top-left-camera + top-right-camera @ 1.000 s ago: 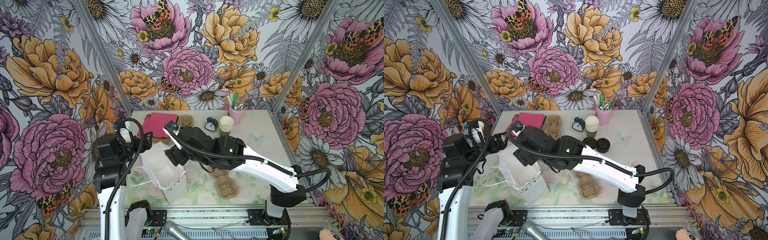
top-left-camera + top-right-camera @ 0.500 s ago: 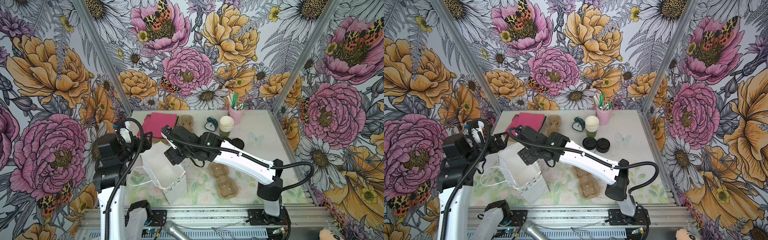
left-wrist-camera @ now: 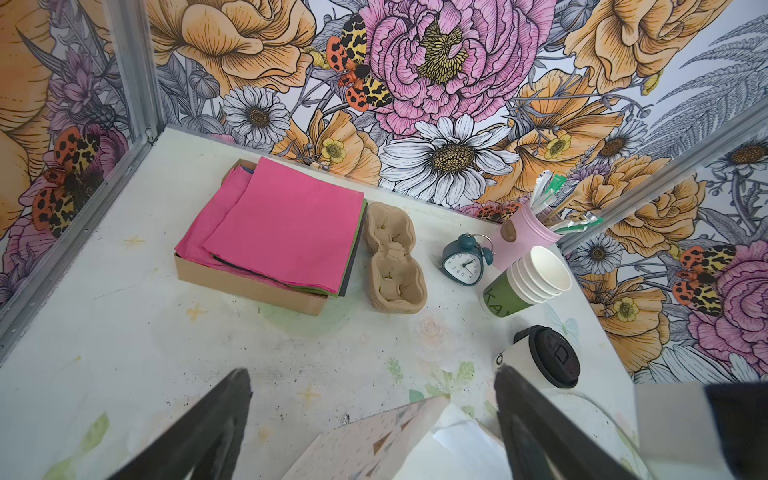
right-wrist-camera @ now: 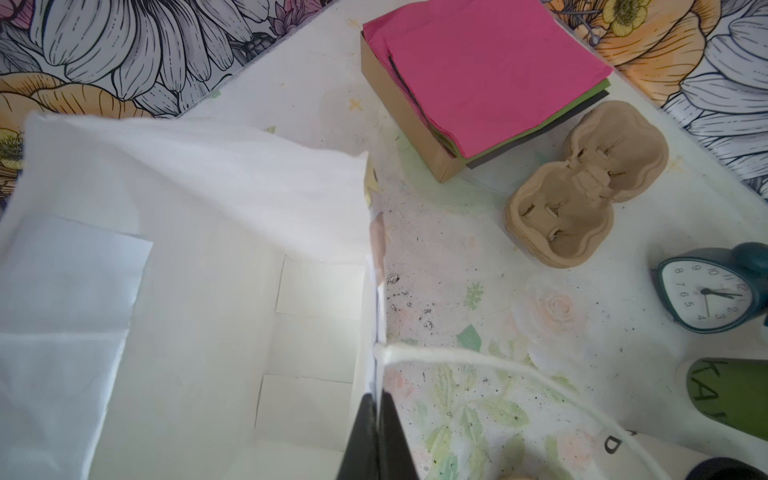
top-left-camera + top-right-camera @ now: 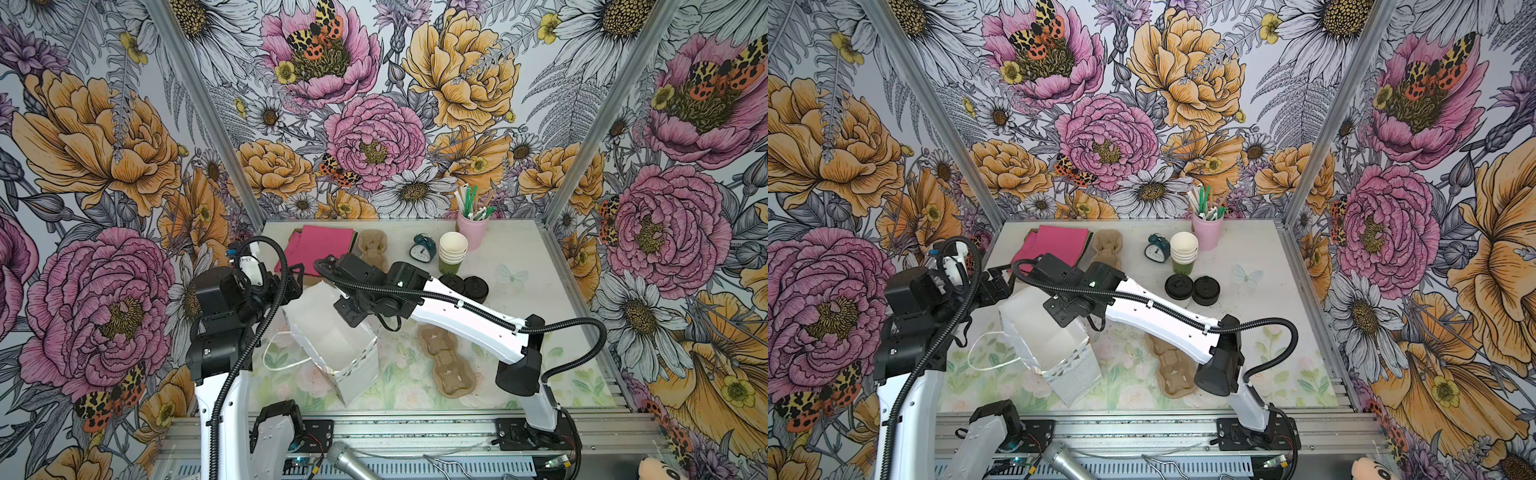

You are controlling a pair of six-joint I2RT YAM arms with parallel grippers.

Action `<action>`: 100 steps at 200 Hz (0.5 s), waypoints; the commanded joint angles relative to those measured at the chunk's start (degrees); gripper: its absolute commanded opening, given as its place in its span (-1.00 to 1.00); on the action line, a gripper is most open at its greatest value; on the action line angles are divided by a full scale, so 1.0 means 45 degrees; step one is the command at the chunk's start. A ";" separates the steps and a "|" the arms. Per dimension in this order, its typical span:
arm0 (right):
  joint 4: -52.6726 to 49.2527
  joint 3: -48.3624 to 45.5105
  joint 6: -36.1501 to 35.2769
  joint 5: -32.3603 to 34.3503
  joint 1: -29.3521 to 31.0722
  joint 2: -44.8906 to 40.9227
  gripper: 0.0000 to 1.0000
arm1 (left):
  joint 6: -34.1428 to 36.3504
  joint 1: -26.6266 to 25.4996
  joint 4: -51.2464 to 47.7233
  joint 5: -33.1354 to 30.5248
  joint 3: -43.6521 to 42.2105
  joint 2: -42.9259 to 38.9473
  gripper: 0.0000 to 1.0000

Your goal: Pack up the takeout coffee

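Observation:
The takeout coffee (image 5: 452,284) (image 5: 1179,286), a white paper cup with a black lid (image 3: 557,357), stands upright at mid-table, right of the bag. A white paper bag (image 5: 328,332) (image 5: 1042,332) stands open on the front left of the table, tilted. My right gripper (image 4: 378,399) is shut on the bag's thin rim (image 4: 376,332), just below where the string handle (image 4: 478,361) joins. My left gripper (image 3: 372,386) (image 5: 297,278) is open above the bag's far left corner (image 3: 415,409), holding nothing. The bag's inside looks empty.
A squat pile of black lids (image 5: 476,289) sits beside the coffee. Behind stand nested cups (image 5: 452,251), a teal clock (image 5: 422,247), a pink straw cup (image 5: 473,226), stacked carriers (image 5: 372,247) and boxed pink napkins (image 5: 324,249). One brown carrier (image 5: 446,361) lies front right.
My right gripper has gone from open to shut on the bag's rim, and its arm has stretched out lower over the table. The left arm and the bag have barely moved.

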 commanded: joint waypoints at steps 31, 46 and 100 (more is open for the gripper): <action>-0.0087 0.0641 -0.1112 -0.0717 -0.1656 0.0063 -1.00 | 0.0548 -0.0171 0.0031 0.1261 0.1087 0.0713 0.78; -0.0092 0.0629 -0.1307 -0.0764 -0.1964 0.0213 -1.00 | 0.0806 -0.0579 0.0017 0.1297 0.1405 0.1092 0.72; -0.0087 0.0640 -0.2207 -0.1553 -0.2646 0.0383 -1.00 | 0.2513 -0.2408 -0.0695 0.0860 0.2933 0.3395 0.64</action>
